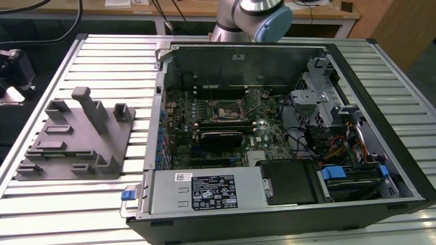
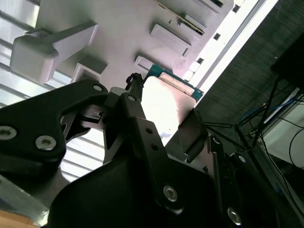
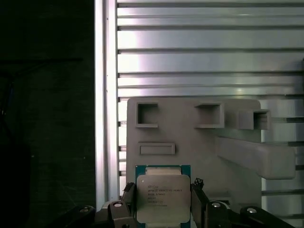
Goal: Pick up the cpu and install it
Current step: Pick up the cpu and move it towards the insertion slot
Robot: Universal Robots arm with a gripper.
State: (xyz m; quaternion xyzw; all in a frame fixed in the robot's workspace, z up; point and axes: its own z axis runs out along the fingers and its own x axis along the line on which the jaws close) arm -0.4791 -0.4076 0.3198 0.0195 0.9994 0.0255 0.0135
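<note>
- Ribbed metal bench (image 3: 190, 61) is carrying a grey plastic holder (image 3: 190, 142) beside its edge.
- Gripper (image 3: 163, 187) is clamping the cpu (image 3: 163, 202) by two opposite sides, holding it over the holder, close to that bench edge.

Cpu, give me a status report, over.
Gripper fingers shut on the cpu edges. Cpu at the grey fixture, not yet in the computer case. No obstruction seen around it.

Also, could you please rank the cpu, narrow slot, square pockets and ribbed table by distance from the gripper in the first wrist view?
1. cpu, at the gripper.
2. narrow slot, just beyond, on the grey fixture.
3. square pockets, beyond the slot.
4. ribbed table, past the fixture.
</note>
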